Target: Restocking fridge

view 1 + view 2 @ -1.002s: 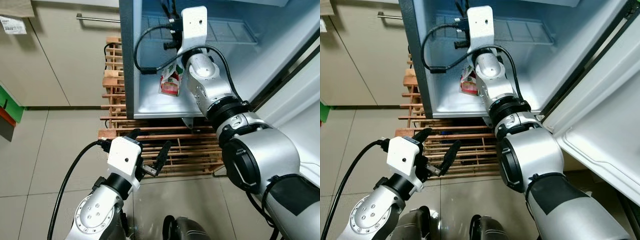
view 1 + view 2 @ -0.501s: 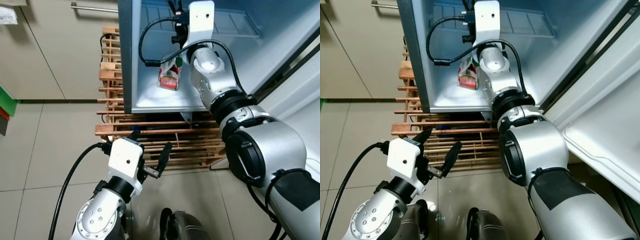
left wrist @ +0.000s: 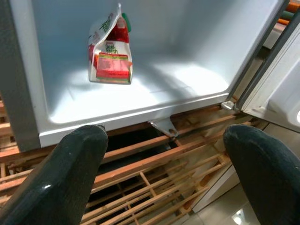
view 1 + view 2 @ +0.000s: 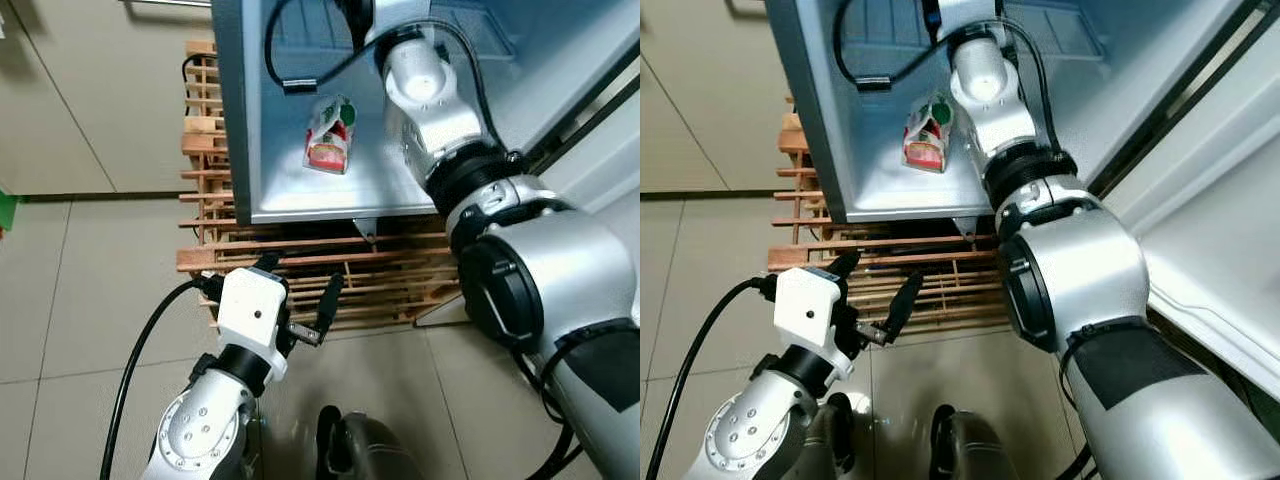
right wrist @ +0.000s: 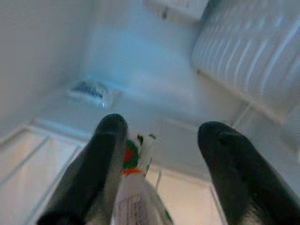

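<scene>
- Carton (image 4: 328,135), a small red, white and green one with a green cap, is standing upright on the white floor of the open fridge (image 4: 300,205), toward its left wall.
- Right gripper (image 5: 157,154) is reaching deep into the fridge above the carton, its two black fingers (image 5: 107,164) spread apart and gripping nothing; another item, white with an orange band, is showing between them in the right wrist view.
- Left gripper (image 4: 300,300) is hovering low outside the fridge, in front of the wooden slat rack (image 4: 400,290) under it, fingers wide apart and empty.
- Fridge door (image 4: 1220,230) is standing open at the right.
</scene>
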You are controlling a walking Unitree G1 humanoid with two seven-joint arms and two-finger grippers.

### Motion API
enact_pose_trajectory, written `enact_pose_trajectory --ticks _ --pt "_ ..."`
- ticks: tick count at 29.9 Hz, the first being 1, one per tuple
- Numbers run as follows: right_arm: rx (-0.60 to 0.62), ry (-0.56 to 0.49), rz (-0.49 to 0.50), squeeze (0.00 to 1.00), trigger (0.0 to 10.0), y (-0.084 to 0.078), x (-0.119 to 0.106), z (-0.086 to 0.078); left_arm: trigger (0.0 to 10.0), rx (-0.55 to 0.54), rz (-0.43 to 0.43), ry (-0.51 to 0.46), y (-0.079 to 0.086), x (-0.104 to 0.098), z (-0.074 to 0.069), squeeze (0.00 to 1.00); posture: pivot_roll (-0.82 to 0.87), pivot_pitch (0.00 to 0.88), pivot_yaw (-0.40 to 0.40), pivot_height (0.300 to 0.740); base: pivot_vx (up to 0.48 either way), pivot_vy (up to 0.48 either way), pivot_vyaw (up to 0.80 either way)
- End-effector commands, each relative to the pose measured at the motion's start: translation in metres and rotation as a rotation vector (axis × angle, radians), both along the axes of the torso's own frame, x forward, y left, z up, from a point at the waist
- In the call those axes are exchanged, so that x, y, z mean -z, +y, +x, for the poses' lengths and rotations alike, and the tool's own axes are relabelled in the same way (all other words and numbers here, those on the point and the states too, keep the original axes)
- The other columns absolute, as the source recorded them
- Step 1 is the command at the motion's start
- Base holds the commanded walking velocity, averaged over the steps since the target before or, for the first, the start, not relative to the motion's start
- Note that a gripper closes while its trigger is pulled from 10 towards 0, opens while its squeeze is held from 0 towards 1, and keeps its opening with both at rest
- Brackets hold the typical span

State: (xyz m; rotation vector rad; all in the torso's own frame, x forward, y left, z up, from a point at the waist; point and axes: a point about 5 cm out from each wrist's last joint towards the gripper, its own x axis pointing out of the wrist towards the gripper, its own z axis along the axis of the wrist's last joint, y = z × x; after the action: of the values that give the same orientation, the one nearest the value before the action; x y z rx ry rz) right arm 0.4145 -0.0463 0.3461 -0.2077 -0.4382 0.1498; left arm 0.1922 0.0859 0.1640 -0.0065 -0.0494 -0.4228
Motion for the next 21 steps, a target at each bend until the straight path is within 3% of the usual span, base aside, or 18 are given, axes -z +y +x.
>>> enact_pose_trajectory --ticks 1,6,7,11,18,21 --pt "0.005 -0.021 -0.001 1.00 10.0 -0.003 -0.006 0.000 10.0 0.007 -0.003 0.010 -0.004 0.002 -0.001 0.00 0.13 0.252 -0.180 0.740 0.000 0.000 0.00" --pt "0.010 0.006 0.050 1.00 10.0 -0.008 -0.006 0.001 10.0 0.000 -0.007 -0.001 -0.005 0.001 0.002 0.00 0.12 0.243 -0.187 0.740 0.000 0.000 0.00" --pt "-0.006 0.012 0.073 0.00 10.0 -0.008 -0.005 0.001 10.0 -0.002 -0.008 -0.003 -0.005 0.001 0.004 0.00 0.11 0.240 -0.189 0.740 0.000 0.000 0.00" --pt "-0.042 0.009 0.085 0.00 10.0 -0.005 -0.001 0.000 10.0 -0.007 -0.009 -0.005 -0.004 0.001 0.004 0.00 0.11 0.236 -0.189 0.740 0.000 0.000 0.00" --pt "-0.076 0.023 0.153 0.00 10.0 -0.014 0.040 -0.002 10.0 -0.003 -0.036 -0.007 -0.003 0.002 0.016 0.00 0.06 0.178 -0.177 0.740 0.000 0.000 0.00" --pt "-0.103 -0.006 0.162 0.00 10.0 -0.019 0.060 -0.011 10.0 -0.016 -0.040 -0.034 -0.001 0.001 0.026 0.00 0.04 0.143 -0.167 0.740 0.000 0.000 0.00"
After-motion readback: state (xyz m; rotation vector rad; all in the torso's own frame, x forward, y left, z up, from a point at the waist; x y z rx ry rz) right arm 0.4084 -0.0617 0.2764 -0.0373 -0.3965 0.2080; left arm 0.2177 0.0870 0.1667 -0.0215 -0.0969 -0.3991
